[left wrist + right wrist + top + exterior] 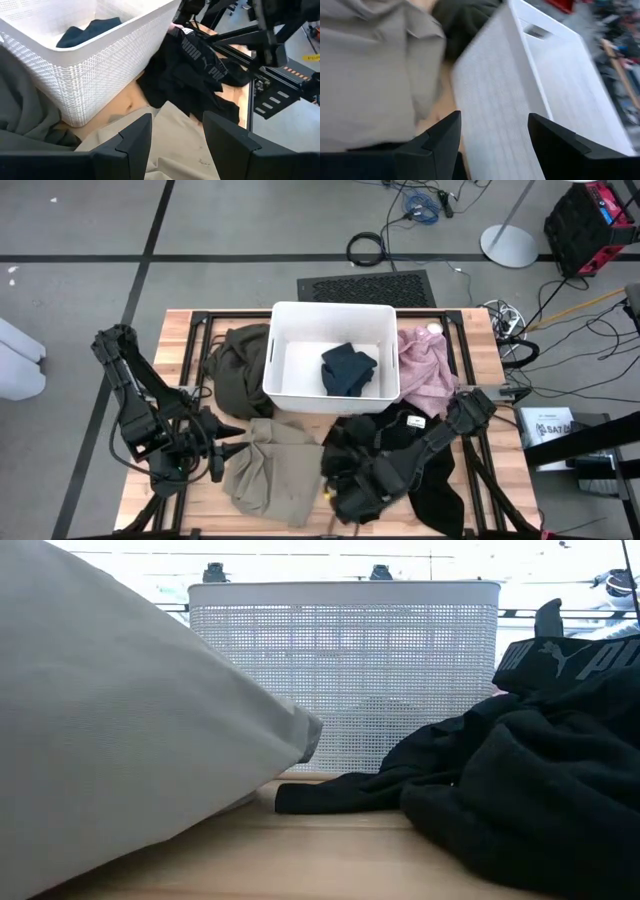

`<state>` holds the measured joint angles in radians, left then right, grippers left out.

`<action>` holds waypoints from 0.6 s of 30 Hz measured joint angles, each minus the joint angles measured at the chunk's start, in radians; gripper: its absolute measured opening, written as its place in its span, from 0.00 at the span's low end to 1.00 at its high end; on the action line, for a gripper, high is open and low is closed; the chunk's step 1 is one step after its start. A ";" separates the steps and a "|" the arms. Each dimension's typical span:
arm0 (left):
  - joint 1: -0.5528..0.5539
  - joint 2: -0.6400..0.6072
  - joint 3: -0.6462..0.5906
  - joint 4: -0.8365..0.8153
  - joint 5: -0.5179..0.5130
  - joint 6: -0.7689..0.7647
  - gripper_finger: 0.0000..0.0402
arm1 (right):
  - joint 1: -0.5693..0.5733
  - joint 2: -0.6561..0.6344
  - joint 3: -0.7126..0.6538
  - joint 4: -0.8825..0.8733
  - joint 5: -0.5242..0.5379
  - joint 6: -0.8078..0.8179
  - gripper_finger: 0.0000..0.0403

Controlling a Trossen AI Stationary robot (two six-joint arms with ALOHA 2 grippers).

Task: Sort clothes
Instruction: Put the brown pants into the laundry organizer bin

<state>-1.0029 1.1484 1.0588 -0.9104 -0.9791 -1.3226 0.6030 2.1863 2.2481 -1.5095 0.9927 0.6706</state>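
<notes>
the left gripper (172,142) hung half open over the beige garment (268,470) at seven o'clock; the right gripper (492,142), half open and empty, hovered over the black clothing (420,470).

Open gripper (492,137) faces bin (495,95) beside khaki garment (370,75).

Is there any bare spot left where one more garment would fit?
Inside the bin, the floor left of the teal garment is bare. So is a table strip left of the olive garment. The front is crowded: khaki garment, black garment, both grippers open.
</notes>
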 joint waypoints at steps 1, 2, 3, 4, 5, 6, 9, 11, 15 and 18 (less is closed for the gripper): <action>0.004 0.000 0.000 0.000 0.001 0.000 0.47 | 0.015 -0.001 0.000 -0.055 0.017 0.066 0.54; 0.009 0.000 0.000 -0.002 0.004 0.000 0.47 | 0.030 -0.004 -0.005 -0.069 0.033 0.118 0.54; 0.012 0.000 0.000 -0.004 0.013 -0.001 0.47 | 0.043 -0.014 -0.022 -0.054 0.045 0.126 0.54; 0.018 0.000 0.000 -0.013 0.026 -0.007 0.47 | 0.059 -0.027 -0.044 -0.045 0.047 0.117 0.54; 0.024 0.000 0.000 -0.021 0.043 -0.014 0.47 | 0.073 -0.035 -0.061 -0.037 0.050 0.114 0.54; 0.030 0.000 0.000 -0.026 0.065 -0.033 0.47 | 0.080 -0.047 -0.080 -0.041 0.051 0.124 0.54; 0.049 0.004 0.000 -0.069 0.139 -0.128 0.47 | 0.103 -0.105 -0.175 -0.056 0.050 0.216 0.54; 0.060 0.011 -0.011 -0.093 0.178 -0.201 0.47 | 0.111 -0.156 -0.258 -0.013 0.051 0.264 0.54; 0.074 0.013 -0.055 -0.109 0.279 -0.316 0.47 | 0.119 -0.282 -0.493 0.179 0.039 0.306 0.54; 0.089 0.013 -0.077 -0.112 0.311 -0.348 0.47 | 0.114 -0.384 -0.688 0.430 -0.036 0.250 0.54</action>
<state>-0.9137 1.1618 0.9814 -1.0219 -0.6684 -1.6708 0.7171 1.8022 1.5603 -1.0795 0.9568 0.9211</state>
